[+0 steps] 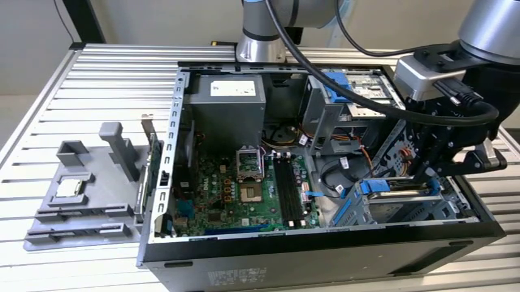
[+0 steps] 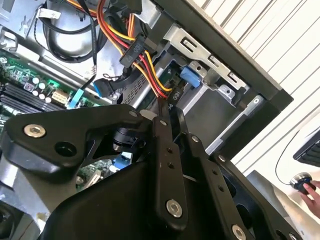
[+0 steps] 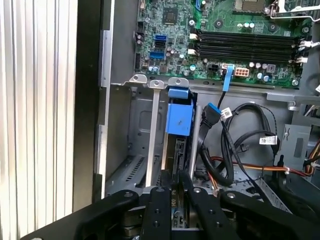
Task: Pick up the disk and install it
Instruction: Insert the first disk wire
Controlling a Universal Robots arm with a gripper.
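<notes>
The hand (image 3: 175, 177) is clenched on the black power plug for the disk (image 3: 177, 150); in the first wrist view its two black fingers (image 3: 161, 200) press on the thin plug from both sides. The disk stands on its edge inside the metal cage (image 3: 131, 125), in a corner of the computer case (image 1: 325, 258) at the exterior view's right; its blue frame (image 3: 179, 117) points toward the green board (image 3: 240, 35). I think the job is well along; the step now looks like fitting the power plug to the disk.

To do this well, the plug should stay straight, in line with its socket on the disk; a tilt could make it jam. A slow, even push looks best; the grip should be firm so the plug does not slip; it looks to me like a hard, flat thing that will not bend.

Other things are close by; a black cable (image 3: 210, 111) with a blue plug hangs just beside the cage; orange and black wires (image 3: 235, 167) curl near the fingers and could get pinched or snagged. In the second wrist view, red and yellow wires (image 2: 145, 62) run down toward the same spot. Well apart from all this, a grey holder (image 1: 81, 194) lies on the desk (image 1: 106, 67) beside the case.
</notes>
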